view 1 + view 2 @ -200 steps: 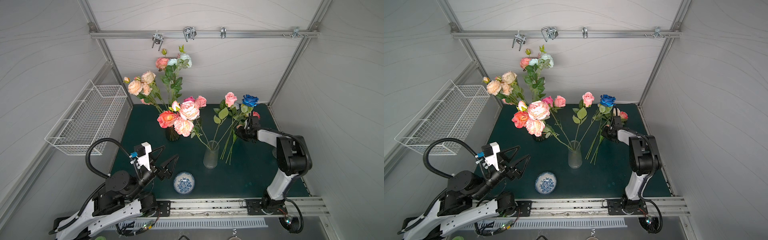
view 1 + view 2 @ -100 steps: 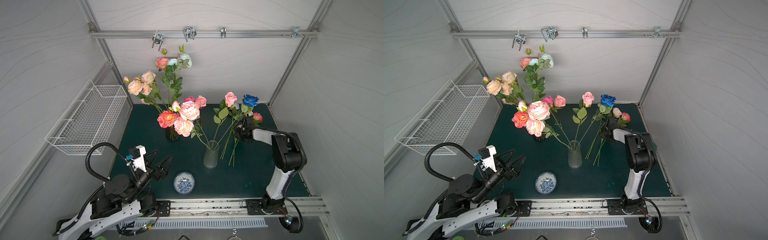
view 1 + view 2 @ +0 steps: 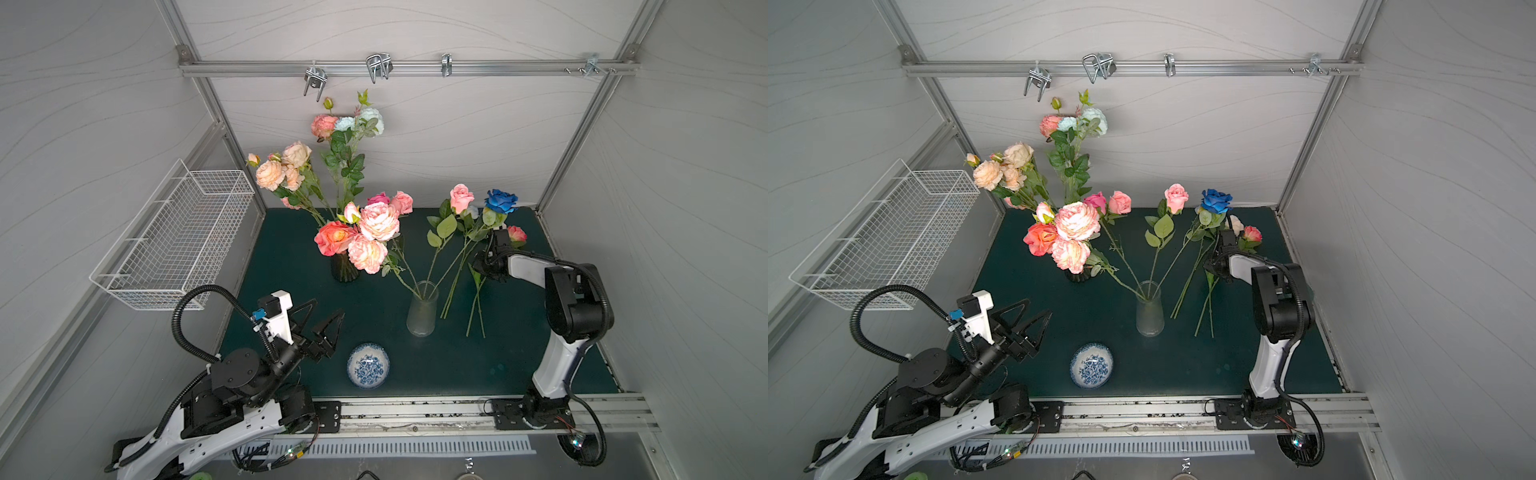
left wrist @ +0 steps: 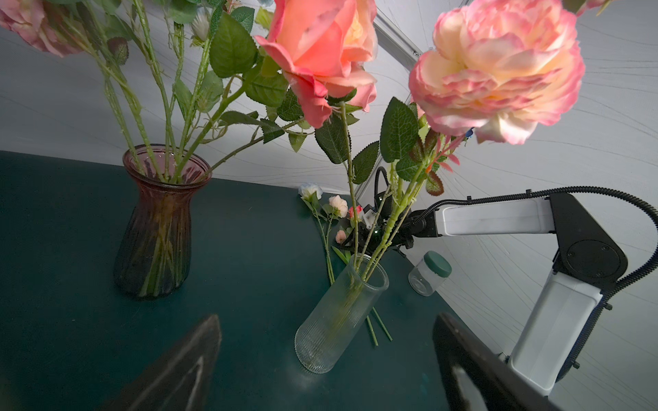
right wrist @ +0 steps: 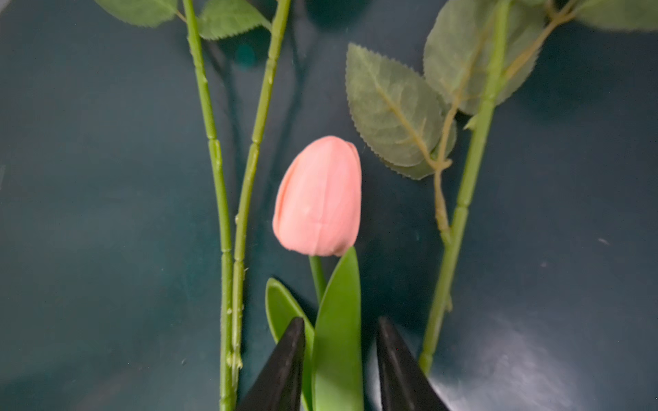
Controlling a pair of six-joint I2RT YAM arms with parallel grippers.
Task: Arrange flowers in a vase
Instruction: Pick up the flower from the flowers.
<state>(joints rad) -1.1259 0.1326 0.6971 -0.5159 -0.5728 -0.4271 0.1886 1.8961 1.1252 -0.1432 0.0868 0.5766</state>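
Observation:
A clear ribbed vase (image 3: 422, 311) (image 3: 1149, 311) (image 4: 338, 320) stands mid-table holding several flowers, most pink (image 3: 461, 197) and one deep blue (image 3: 500, 201). More flowers (image 3: 455, 286) lie loose on the mat to its right. My right gripper (image 3: 482, 270) (image 3: 1212, 268) (image 5: 341, 320) is down among them. Its narrowed jaws straddle the leaves of a pink tulip (image 5: 318, 199), and a gap shows beside one finger. My left gripper (image 3: 328, 305) (image 3: 1039, 306) (image 4: 327, 316) hangs wide open and empty over the front left, facing the vase.
A dark vase (image 3: 344, 268) (image 4: 156, 231) packed with peach, coral and pale blue blooms stands behind and left of the clear one. A blue-patterned bowl (image 3: 368, 365) sits at the front. A green-lidded jar (image 4: 429, 274) stands by the right arm. A wire basket (image 3: 178, 241) hangs on the left wall.
The left arm drew back slightly, then stayed there, still open. The right gripper edged slightly left over the loose stems, and its elbow shifted a little.

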